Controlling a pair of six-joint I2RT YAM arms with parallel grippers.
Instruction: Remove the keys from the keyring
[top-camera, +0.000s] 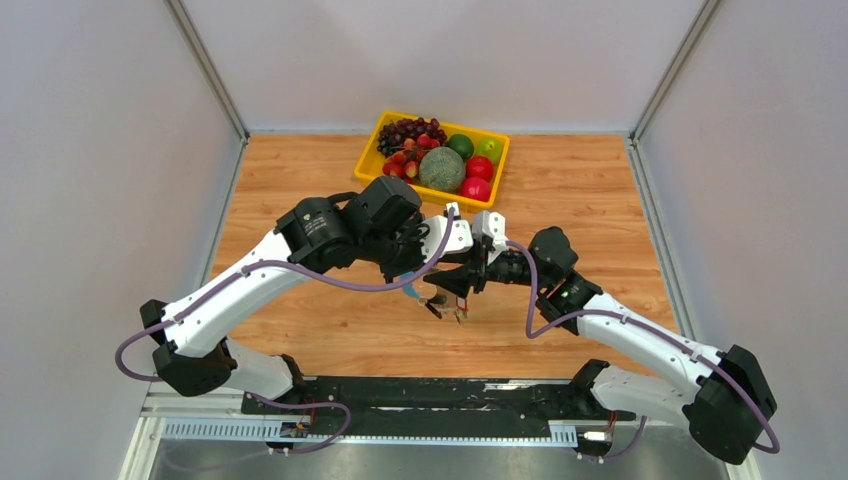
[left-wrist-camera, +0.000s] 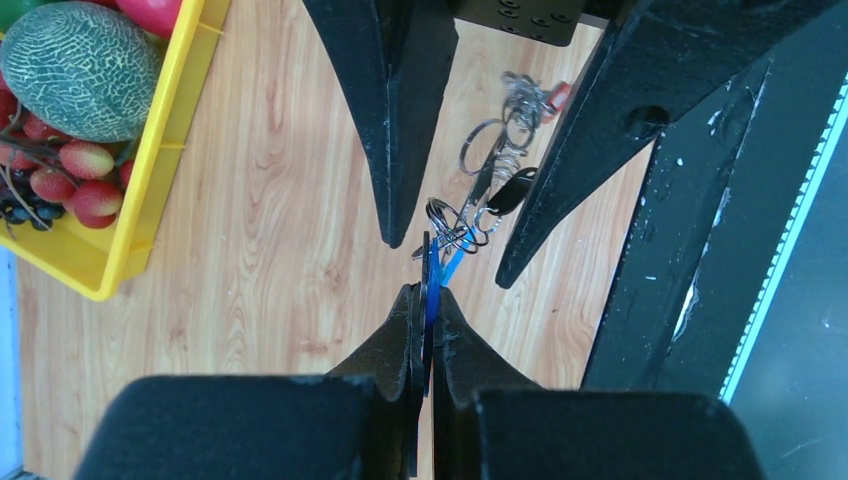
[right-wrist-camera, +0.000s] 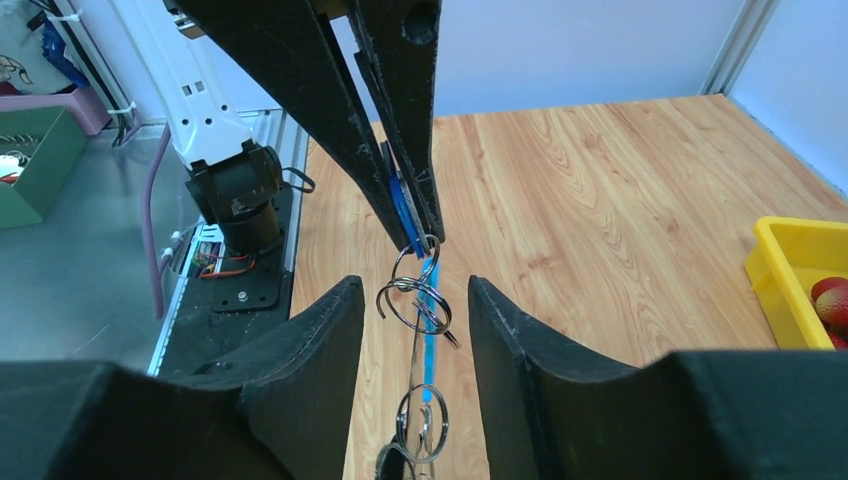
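Note:
My left gripper (left-wrist-camera: 428, 290) is shut on the flat dark-blue head of a key (left-wrist-camera: 432, 270) and holds the bunch above the wooden table. From it hang linked silvery rings of the keyring (left-wrist-camera: 455, 220) with a light-blue band (right-wrist-camera: 430, 335), a black-headed key (left-wrist-camera: 510, 190) and a red bit farther along. My right gripper (right-wrist-camera: 414, 287) is open, its fingers on either side of the rings (right-wrist-camera: 415, 300) without touching them. In the top view the left gripper (top-camera: 408, 283) and right gripper (top-camera: 455, 288) meet mid-table, with keys (top-camera: 447, 308) dangling below.
A yellow fruit tray (top-camera: 372, 150) with a melon, grapes, apples and strawberries stands at the back centre; it also shows in the left wrist view (left-wrist-camera: 150, 170). The arm bases and a black rail lie along the near edge (top-camera: 420, 395).

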